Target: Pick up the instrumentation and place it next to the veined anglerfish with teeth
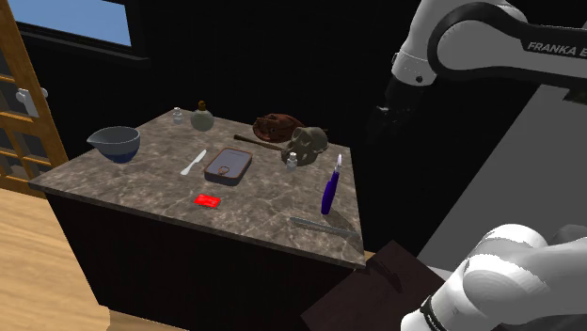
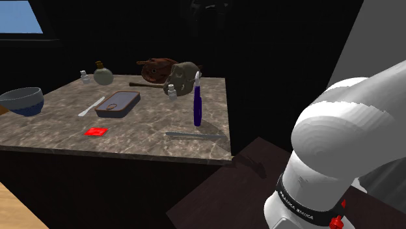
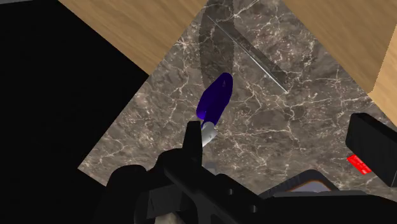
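A thin grey metal instrument (image 1: pixel 323 226) (image 2: pixel 194 135) (image 3: pixel 249 54) lies flat near the table's front corner. Just behind it a purple pen-shaped tool (image 1: pixel 329 191) (image 2: pixel 197 104) (image 3: pixel 214 100) with a white tip stands upright. At the back sit a grey-olive fish figure (image 1: pixel 308 142) (image 2: pixel 184 75) and, touching it, a brown ribbed one (image 1: pixel 277 123) (image 2: pixel 158 67). My gripper (image 1: pixel 388 115) (image 3: pixel 283 143) hangs high over the table's right end in the shoulder view. It is open and holds nothing, and the purple tool shows below it.
On the marble table (image 1: pixel 141 174) are a blue-grey bowl (image 1: pixel 117 143), a round flask (image 1: pixel 201 117), a white knife (image 1: pixel 194 162), an open tin (image 1: pixel 230 165), a red packet (image 1: pixel 207 200) and a small white bottle (image 1: pixel 293 162). A wooden door (image 1: pixel 19 103) stands at the shoulder view's left.
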`<state>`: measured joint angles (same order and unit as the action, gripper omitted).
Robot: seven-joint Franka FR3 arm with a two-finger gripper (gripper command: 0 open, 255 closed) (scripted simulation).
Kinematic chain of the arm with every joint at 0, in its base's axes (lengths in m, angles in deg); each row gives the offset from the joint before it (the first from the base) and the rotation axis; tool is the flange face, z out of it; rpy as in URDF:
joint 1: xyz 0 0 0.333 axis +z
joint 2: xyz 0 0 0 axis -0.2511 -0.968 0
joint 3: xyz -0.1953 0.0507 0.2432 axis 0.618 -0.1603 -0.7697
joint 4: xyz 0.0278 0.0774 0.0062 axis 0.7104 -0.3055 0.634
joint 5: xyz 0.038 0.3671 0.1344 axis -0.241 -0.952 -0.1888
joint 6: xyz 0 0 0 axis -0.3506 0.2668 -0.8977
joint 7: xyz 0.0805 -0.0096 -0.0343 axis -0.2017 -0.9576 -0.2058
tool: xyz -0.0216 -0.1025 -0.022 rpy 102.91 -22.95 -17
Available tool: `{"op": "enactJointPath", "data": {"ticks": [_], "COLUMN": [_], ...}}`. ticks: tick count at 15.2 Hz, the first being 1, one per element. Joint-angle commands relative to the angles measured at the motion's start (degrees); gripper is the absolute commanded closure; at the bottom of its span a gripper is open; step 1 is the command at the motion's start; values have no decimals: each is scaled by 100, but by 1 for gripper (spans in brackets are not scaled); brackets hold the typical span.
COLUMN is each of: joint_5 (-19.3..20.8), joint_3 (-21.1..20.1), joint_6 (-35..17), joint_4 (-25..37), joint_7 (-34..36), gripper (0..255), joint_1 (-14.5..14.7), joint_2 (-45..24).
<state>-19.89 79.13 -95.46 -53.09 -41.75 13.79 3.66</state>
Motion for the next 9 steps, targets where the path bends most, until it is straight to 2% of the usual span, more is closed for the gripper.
{"op": "enactJointPath", "data": {"ticks": [1, 9], "joint_5": [0, 84], "joint_3": [0, 567], "joint_6": [0, -1598], "joint_4": [0, -1083], "joint_7": [0, -1221], "gripper": [0, 0], "joint_1": [0, 307], "joint_2": [0, -557]}}
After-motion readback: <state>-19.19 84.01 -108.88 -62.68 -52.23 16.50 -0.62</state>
